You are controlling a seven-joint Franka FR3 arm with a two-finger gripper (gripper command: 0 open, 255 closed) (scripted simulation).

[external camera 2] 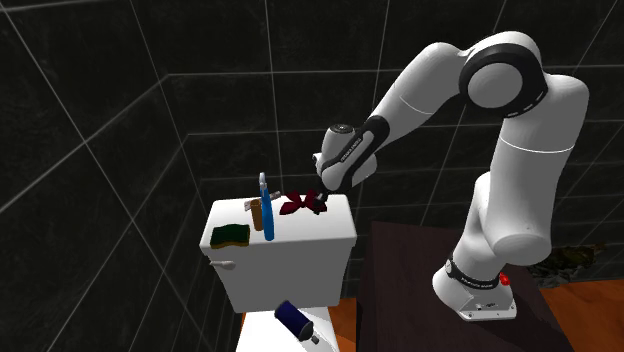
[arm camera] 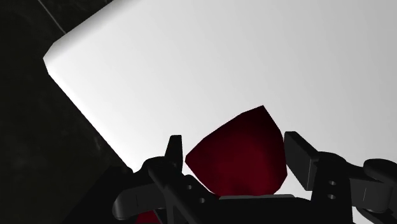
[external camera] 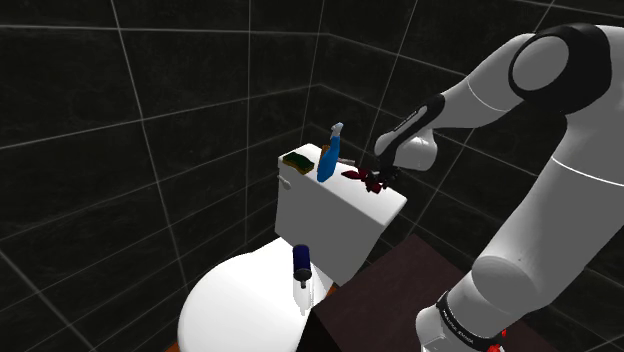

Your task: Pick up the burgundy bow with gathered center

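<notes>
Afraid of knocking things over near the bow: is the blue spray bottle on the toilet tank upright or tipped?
Upright: the blue spray bottle stands on its base on the tank lid, nozzle at top.

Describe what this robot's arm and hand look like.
The arm is smooth, rounded white tubing with dark bands at its joints and a small red mark near its base. The hand is all black, with two blocky fingers.

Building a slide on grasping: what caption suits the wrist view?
Open gripper straddles the dark red bow on the white toilet tank lid.
</notes>
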